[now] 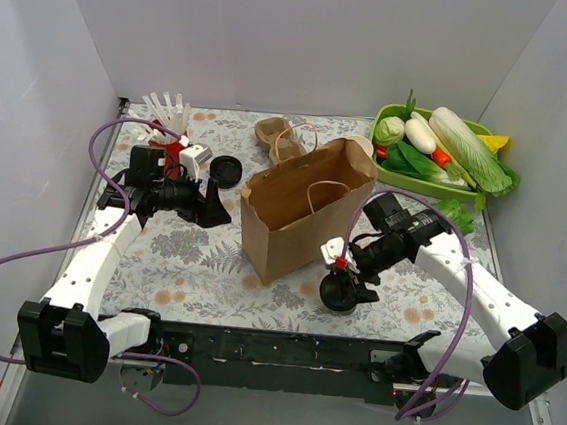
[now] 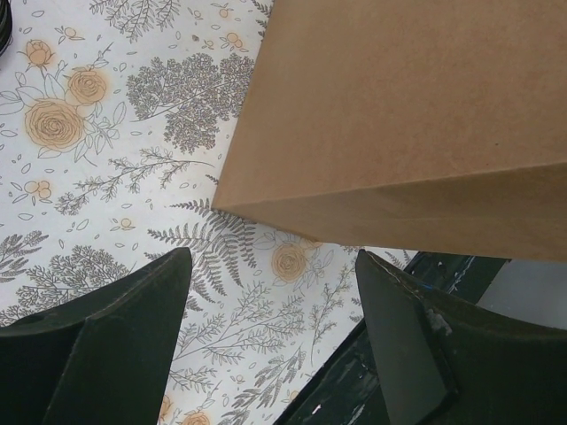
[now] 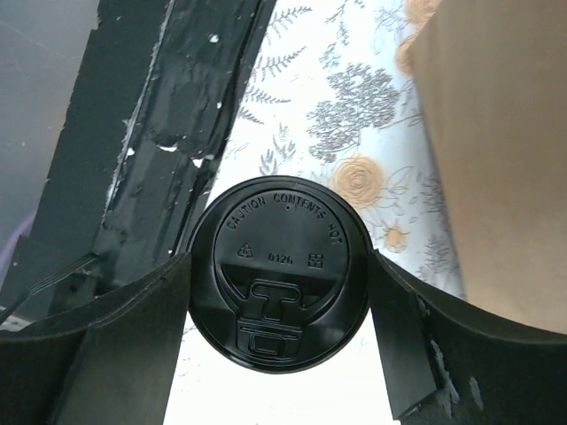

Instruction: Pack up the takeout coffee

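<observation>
A round black lid (image 3: 277, 282) marked "caution contents hot" fills the gap of my right gripper (image 3: 279, 305), and both fingers press on its rim. Whatever is under the lid is hidden. From above, this lid (image 1: 339, 296) sits low over the table near the front, right of the brown paper bag (image 1: 299, 209), with my right gripper (image 1: 342, 281) on it. A second black lid (image 1: 225, 171) lies on the table to the bag's left. The tan pulp carrier (image 1: 275, 135) stands behind the bag. My left gripper (image 1: 217, 211) is open and empty beside the bag (image 2: 416, 115).
White straws (image 1: 165, 108) stand at the back left corner. A green tray of vegetables (image 1: 440, 152) fills the back right. The black rail (image 1: 280, 351) runs along the table's near edge. The bag stands open in the middle, handles up.
</observation>
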You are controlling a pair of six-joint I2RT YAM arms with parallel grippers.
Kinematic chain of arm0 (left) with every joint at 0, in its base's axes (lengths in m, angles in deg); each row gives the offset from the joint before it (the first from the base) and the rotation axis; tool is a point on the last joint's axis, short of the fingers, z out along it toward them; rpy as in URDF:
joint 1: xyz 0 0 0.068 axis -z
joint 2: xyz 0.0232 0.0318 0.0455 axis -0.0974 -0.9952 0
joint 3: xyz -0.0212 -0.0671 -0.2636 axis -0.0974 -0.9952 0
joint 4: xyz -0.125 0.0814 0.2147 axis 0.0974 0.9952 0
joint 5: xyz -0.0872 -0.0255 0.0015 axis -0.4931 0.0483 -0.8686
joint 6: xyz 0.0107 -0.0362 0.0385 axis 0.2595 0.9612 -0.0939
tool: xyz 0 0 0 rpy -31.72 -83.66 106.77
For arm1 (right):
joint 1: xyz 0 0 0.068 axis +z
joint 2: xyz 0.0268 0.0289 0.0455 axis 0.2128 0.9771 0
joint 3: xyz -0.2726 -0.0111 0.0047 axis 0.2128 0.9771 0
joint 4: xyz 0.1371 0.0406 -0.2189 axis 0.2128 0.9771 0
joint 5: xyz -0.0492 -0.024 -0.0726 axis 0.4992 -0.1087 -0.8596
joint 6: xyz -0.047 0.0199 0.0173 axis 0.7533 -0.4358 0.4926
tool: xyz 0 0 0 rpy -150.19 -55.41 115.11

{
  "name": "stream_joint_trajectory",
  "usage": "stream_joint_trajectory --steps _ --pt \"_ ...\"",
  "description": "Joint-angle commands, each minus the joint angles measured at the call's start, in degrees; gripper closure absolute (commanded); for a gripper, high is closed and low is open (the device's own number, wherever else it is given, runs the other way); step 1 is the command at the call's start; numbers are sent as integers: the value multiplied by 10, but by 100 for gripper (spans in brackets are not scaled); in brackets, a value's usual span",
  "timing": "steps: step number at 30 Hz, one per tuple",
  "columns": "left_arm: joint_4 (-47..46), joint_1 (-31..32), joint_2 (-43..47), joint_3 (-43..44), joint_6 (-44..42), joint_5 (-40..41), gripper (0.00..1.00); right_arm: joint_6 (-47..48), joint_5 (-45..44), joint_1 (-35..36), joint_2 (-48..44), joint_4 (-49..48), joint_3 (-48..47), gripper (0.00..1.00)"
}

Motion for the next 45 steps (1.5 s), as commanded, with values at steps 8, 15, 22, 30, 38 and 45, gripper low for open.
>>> stream_joint_trajectory --steps 8,15,22,30,38,45 --pt "-5 -4 21 -9 -3 -18 25 -24 5 2 -41 -28 36 8" --pt "-3 -4 21 -4 1 -17 25 -39 -23 1 -47 27 7 4" --pt "-4 -4 26 -9 2 -22 25 -113 -55 3 -34 91 -67 2" --pt "-9 -4 29 -11 9 -24 25 -307 -91 19 31 59 -120 2" --pt "-12 -4 40 -17 12 -19 24 -394 -155 76 45 33 -130 2" --pt "-15 -4 52 -28 14 -17 24 -439 -216 93 47 30 -123 2"
